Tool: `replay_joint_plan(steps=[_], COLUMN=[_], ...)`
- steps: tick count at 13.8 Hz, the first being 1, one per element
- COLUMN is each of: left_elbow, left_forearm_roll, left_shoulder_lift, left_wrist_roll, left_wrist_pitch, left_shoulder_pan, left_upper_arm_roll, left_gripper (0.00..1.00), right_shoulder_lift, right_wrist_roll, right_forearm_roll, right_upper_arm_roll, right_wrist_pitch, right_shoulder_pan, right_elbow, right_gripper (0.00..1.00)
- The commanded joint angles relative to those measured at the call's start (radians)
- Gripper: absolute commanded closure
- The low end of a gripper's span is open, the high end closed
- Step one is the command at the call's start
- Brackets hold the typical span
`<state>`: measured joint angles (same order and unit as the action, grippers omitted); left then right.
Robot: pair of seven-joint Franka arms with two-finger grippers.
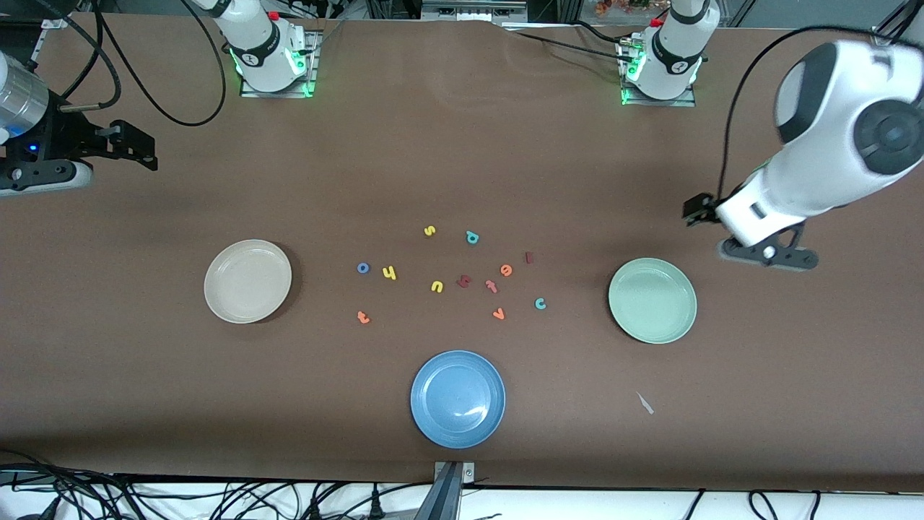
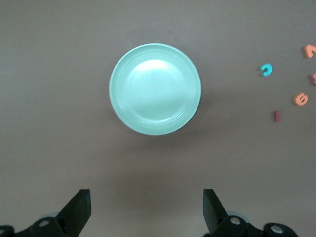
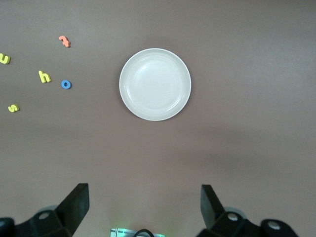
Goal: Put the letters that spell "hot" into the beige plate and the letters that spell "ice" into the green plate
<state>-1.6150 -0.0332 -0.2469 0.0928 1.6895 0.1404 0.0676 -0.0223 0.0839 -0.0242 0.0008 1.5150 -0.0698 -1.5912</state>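
You've got the brown table [image 1: 462, 144] under everything. Your left gripper [image 2: 147, 212] hangs high over the table's left-arm end with its jaws spread wide and empty. Your right gripper [image 3: 143, 210] waits over the right-arm end, jaws likewise wide apart, nothing held. The beige plate [image 1: 247, 281] sits toward the right arm's end, the green plate [image 1: 652, 300] toward the left arm's, the blue plate [image 1: 458, 399] nearest the front camera. Between the plates lie your letters: blue o [image 1: 363, 268] beside yellow h [image 1: 389, 272], orange t [image 1: 363, 316] nearer the camera; orange e [image 1: 506, 270], dark red i [image 1: 528, 257] and teal c [image 1: 540, 303] toward the green plate.
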Motion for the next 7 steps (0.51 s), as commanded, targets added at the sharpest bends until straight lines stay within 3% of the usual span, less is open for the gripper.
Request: replay_joint_plan(steps=[1, 4, 7], left_elbow=[0.197, 0.259, 0.259], left_forearm_roll=[0.021, 0.016, 0.01], left_shoulder_lift=[-0.194, -0.317, -0.397], left_wrist_roll=[0.215, 0.476, 0.585], left_wrist_pitch=[-0.008, 0.111, 0.24], left_shoulder_pan=[0.038, 0.036, 0.036], left_upper_arm_roll=[0.047, 0.119, 0.158], left_gripper=[0.0, 0.0, 0.0], right_shoulder_lift=[-0.005, -0.005, -0.008], right_wrist_roll=[0.011, 0.007, 0.01], right_forearm_roll=[0.035, 0.112, 0.124], right_upper_arm_roll=[0.002, 0.001, 0.001], right_wrist_pitch=[-0.05, -0.055, -0.045], right_shoulder_pan=[0.001, 0.002, 0.001], right_elbow=[0.01, 0.01, 0.01], right_gripper=[0.0, 0.0, 0.0])
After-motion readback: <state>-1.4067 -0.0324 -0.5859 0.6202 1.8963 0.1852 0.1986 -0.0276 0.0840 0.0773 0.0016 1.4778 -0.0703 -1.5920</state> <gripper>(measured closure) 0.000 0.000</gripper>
